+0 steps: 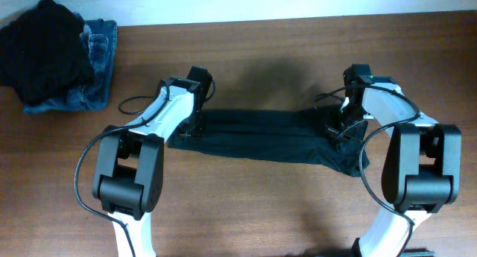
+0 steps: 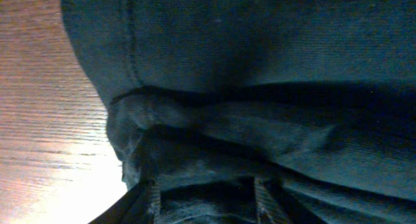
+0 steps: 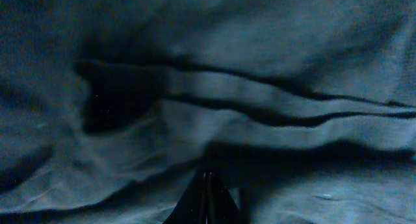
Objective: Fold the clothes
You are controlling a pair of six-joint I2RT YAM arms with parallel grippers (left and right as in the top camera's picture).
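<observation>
The very dark T-shirt (image 1: 261, 138) lies on the wooden table (image 1: 261, 56) as a long, narrow folded strip running left to right. My left gripper (image 1: 190, 129) is down at its left end. In the left wrist view its fingers (image 2: 208, 201) are apart, with bunched cloth (image 2: 260, 55) between them. My right gripper (image 1: 339, 127) is down at the strip's right end. In the right wrist view its fingers (image 3: 208, 178) are pressed together in the wrinkled cloth (image 3: 260, 42), which fills the frame.
Blue denim jeans (image 1: 97, 63) lie at the far left back corner with a black heap of cloth (image 1: 41, 48) on top. Bare wood (image 2: 39, 120) shows left of the shirt's end. Both arms' cables loop beside the shirt.
</observation>
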